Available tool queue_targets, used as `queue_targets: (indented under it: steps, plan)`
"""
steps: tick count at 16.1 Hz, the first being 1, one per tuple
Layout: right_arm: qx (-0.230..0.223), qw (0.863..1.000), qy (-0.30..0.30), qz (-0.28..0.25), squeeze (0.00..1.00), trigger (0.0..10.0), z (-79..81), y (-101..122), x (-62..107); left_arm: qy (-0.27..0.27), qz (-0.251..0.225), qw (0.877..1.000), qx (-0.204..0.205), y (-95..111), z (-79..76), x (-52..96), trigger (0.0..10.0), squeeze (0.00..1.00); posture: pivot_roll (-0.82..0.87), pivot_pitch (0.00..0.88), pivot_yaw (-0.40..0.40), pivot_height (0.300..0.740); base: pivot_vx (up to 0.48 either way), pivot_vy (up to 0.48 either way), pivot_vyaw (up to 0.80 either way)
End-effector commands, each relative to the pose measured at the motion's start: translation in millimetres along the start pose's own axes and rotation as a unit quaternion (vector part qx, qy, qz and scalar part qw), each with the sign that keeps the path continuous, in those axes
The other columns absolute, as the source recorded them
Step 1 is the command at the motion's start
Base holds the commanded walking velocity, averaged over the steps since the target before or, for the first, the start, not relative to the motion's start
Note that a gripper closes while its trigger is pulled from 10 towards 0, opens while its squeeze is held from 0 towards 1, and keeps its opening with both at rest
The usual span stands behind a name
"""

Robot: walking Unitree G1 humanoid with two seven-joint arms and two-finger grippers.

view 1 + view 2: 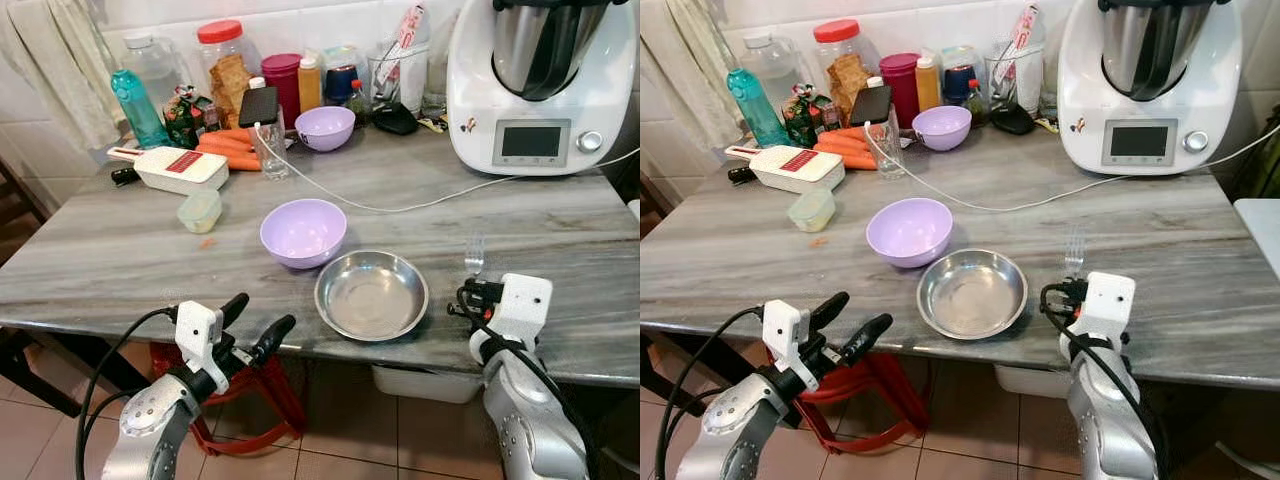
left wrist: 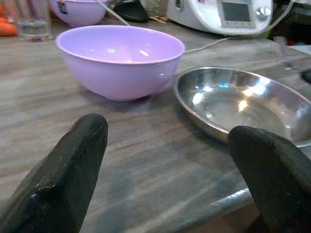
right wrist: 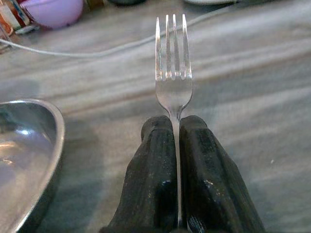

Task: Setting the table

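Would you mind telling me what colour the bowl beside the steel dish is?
The bowl is pale lilac purple, shown best in the left wrist view.

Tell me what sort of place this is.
Most likely a home kitchen: a marble-look table against a tiled wall holds a cooking machine, carrots and food jars, while the right claw grips a fork.
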State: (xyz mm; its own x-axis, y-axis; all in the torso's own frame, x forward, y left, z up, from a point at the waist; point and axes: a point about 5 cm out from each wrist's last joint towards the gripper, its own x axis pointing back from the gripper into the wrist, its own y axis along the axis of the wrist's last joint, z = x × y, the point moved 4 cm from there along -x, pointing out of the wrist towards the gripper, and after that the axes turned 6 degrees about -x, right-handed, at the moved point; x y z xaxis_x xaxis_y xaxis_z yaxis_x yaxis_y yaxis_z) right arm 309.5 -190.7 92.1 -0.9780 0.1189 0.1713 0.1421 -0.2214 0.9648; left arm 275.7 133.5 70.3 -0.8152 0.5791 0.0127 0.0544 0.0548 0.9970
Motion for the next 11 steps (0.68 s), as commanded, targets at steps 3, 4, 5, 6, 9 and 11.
queue_targets:
  steps: [3,4,5,6,9,11]
  plan:
    - [-0.014,1.0,0.01,0.014,0.0,10.0,8.8,-1.4,-5.5,-0.015,0.01,1.0,0.0,-1.4,-0.4,4.7,10.0,0.0,-0.11,0.017,0.122,0.74,0.0,0.0,0.0]
    - [-0.019,1.0,0.011,0.018,0.0,10.0,9.7,-2.3,-6.9,-0.017,0.01,1.0,0.001,-1.8,-0.2,5.2,10.0,0.0,-0.11,0.018,0.121,0.74,0.0,0.0,0.0]
    - [-0.023,0.999,0.013,0.028,0.0,10.0,10.9,-4.9,-9.0,-0.018,0.012,1.0,0.002,-2.8,0.3,6.0,10.0,0.0,-0.11,0.018,0.121,0.74,0.0,0.0,0.0]
    - [-0.022,0.999,0.018,0.039,0.0,10.0,12.6,-7.8,-10.8,-0.019,0.013,1.0,0.003,-4.1,0.5,6.7,10.0,0.0,-0.11,0.018,0.121,0.74,0.0,0.0,0.0]
    - [-0.023,0.998,0.026,0.055,0.0,10.0,16.8,-11.5,-15.5,-0.033,0.015,0.999,0.007,-5.9,-1.3,7.3,10.0,0.0,-0.1,0.02,0.122,0.74,0.0,0.0,0.0]
    - [-0.022,0.997,0.028,0.065,0.0,10.0,18.9,-13.7,-18.3,-0.042,0.015,0.999,0.01,-7.3,-2.6,7.9,10.0,0.0,-0.1,0.024,0.119,0.74,0.0,0.0,0.0]
